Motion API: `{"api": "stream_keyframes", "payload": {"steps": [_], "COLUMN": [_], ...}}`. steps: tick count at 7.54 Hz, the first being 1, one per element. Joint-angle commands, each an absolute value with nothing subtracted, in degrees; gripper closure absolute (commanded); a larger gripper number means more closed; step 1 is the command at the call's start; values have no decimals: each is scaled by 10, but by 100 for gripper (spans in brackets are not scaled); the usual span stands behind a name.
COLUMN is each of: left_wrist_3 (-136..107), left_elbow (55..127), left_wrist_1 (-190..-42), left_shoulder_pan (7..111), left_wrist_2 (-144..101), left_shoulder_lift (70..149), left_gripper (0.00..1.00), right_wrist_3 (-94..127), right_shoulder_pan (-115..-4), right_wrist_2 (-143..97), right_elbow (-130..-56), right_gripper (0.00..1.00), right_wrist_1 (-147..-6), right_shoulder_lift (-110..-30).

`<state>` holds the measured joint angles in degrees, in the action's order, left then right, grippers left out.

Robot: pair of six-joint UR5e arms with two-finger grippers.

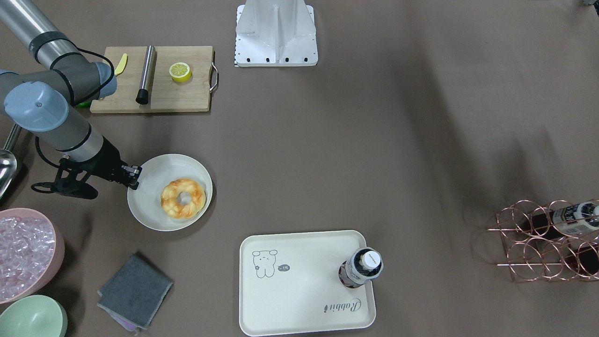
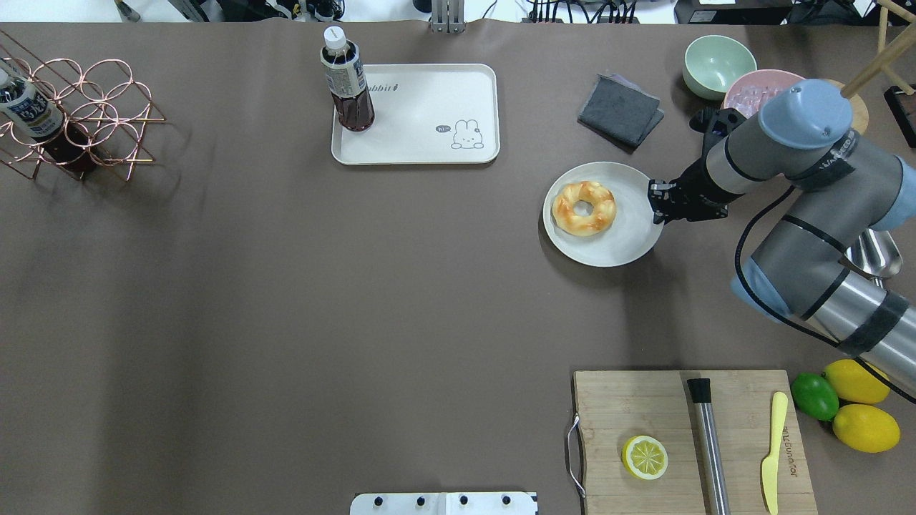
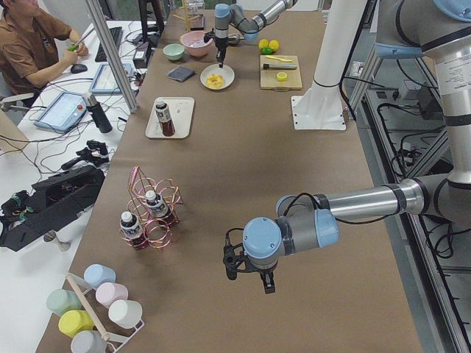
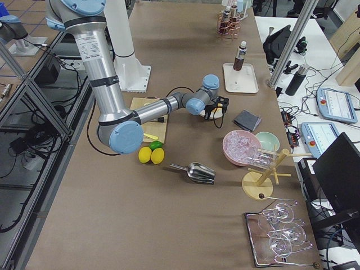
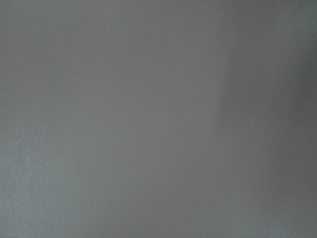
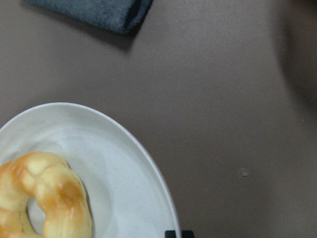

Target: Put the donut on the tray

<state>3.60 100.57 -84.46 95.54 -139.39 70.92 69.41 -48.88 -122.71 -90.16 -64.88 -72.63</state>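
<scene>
Right gripper [image 2: 655, 204] hovers at the plate [image 2: 622, 247] rim, tips together, empty. Your donut [image 2: 584, 208] lies on that plate just beside it, toward mid-table, with the tray [image 2: 415, 121] beyond.

A lemon half [image 2: 645, 457] and steel rod [image 2: 708, 447] lie on the cutting board [image 2: 621, 404]; a grey cloth [image 2: 619, 109] sits near the green bowl [image 2: 718, 66].

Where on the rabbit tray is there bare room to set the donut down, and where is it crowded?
The tray is bare across its middle, between the bunny drawing and the bottle. The bottle's corner is crowded. The table between the plate, where the donut lies, and the tray is bare too.
</scene>
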Motion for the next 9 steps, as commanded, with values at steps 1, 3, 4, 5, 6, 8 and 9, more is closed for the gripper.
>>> {"api": "stream_keyframes", "payload": {"steps": [1,3,4,5,6,8,9], "left_wrist_3": [36,36,36,36,36,36,36], "left_elbow": [1007,1009,1009,1008,1007,1012,1012], "left_wrist_1": [-845,-845,-845,-844,-845,-844,-844], "left_shoulder_pan": [955,955,955,955,955,955,955], "left_wrist_2": [-1394,-1394,-1394,-1394,-1394,-1394,-1394], "left_shoulder_lift": [709,709,711,714,716,715,716], "left_gripper": [2,2,2,2,2,2,2], "right_wrist_3": [805,954,1034,1084,1133,1187,1199], "right_shoulder_pan": [-508,-507,-494,-474,-458,-426,-412], "right_wrist_2": [-1256,-1244,-1210,-1164,-1140,-1066,-1039], "right_elbow": [-897,-832,-778,-733,-696,-640,-609], "right_gripper": [100,100,100,100,100,100,100], "right_wrist_1": [-648,-628,-574,-543,-543,-544,-543], "right_shoulder_lift": [-663,-566,-530,-497,-453,-404,-384]}}
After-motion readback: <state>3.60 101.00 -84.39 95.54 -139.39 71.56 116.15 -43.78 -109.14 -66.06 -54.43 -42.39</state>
